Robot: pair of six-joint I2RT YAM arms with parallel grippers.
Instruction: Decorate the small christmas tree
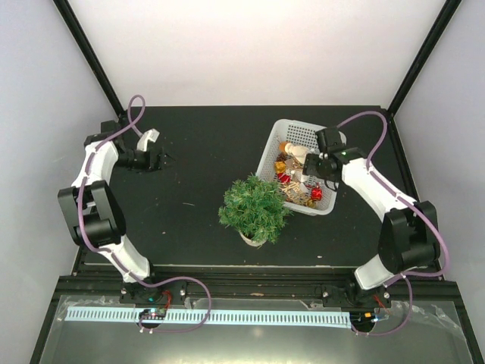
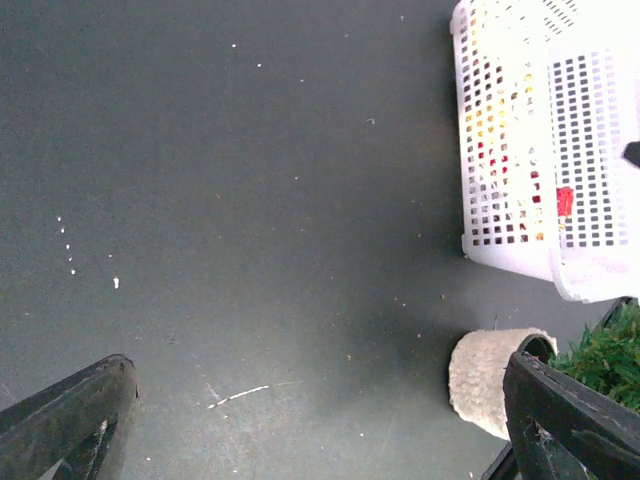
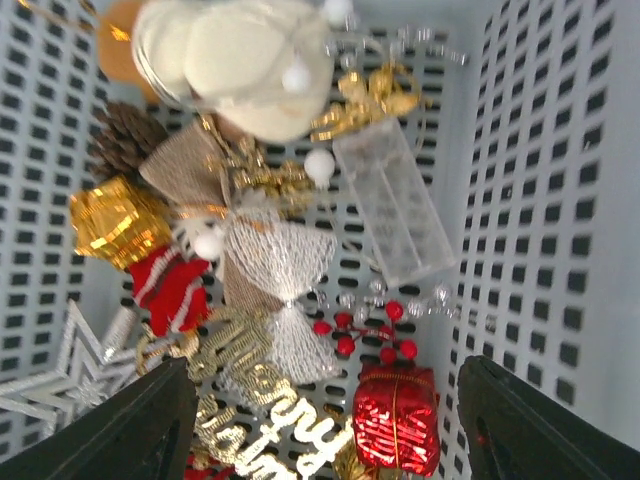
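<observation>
Right tool (image 3: 325,405) over the basket (image 3: 560,200), jaws apart, empty — gold script lettering (image 3: 262,440) below, unreadable. Left tool (image 2: 320,420) spread wide over open tabletop (image 2: 250,180) left of the basket.

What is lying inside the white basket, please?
A pine cone, a gold gift box, a red gift box, a silver bow, red berries, a cream plush figure; anything beneath the pile is covered.
</observation>
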